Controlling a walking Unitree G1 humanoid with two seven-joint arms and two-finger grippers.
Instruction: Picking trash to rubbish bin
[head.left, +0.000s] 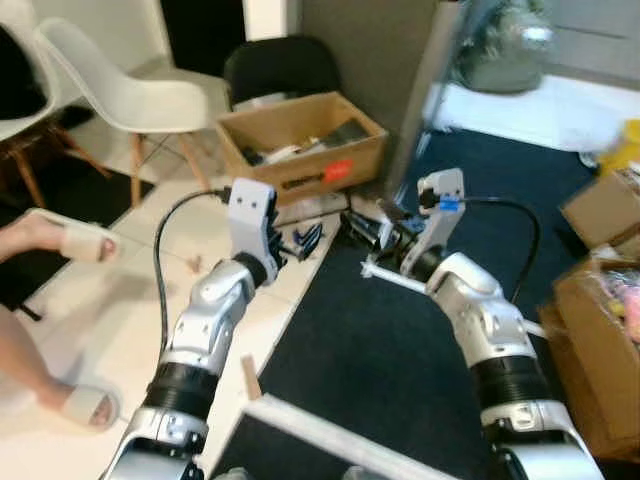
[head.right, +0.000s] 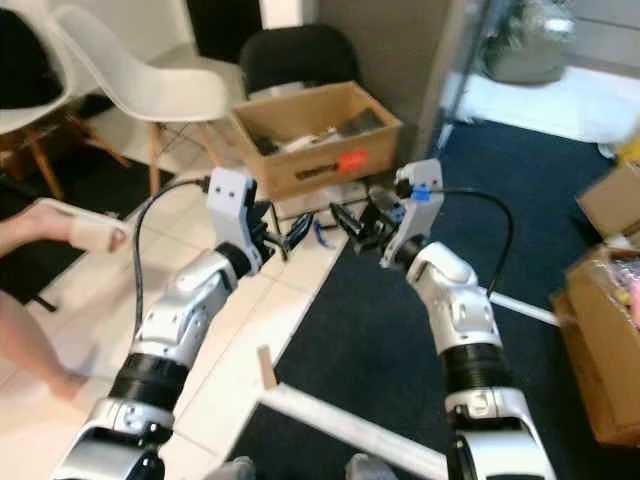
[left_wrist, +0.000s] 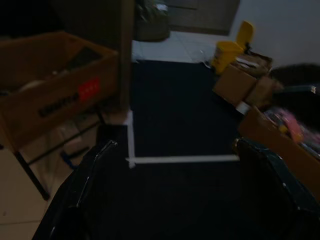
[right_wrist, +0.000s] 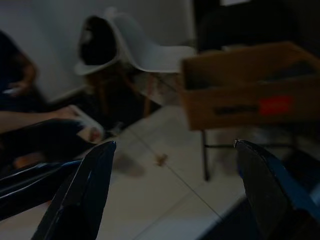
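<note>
Cardboard box (head.left: 300, 145), open-topped, brown, with a red label on its front wall; it stands on a black chair on the pale tiled floor (head.left: 110, 300) beside the edge of the dark carpet (head.left: 380, 350), its long axis running across the view and slightly away to the right, and it holds mixed scraps that cannot be told apart. Left gripper (head.left: 300, 240): raised before the box, black fingers pointing forward and toward the carpet, spread wide in the left wrist view with nothing between them. Right gripper (head.left: 362, 228): raised just beside the left, fingers pointing leftward toward the box and the tiles, likewise spread wide and holding nothing. Both silver arms are bent at the elbow and reach forward, their wrists angled inward so the fingertips lie near each other. White tape lines (left_wrist: 150, 159) cross the carpet. White chair (head.left: 120, 90) stands to the left of the box, and the black chair's backrest is behind it. A person's sandalled feet (head.left: 75, 240) rest on the tiles at the left. More cardboard boxes (head.left: 600, 330) sit at the right on the carpet.
</note>
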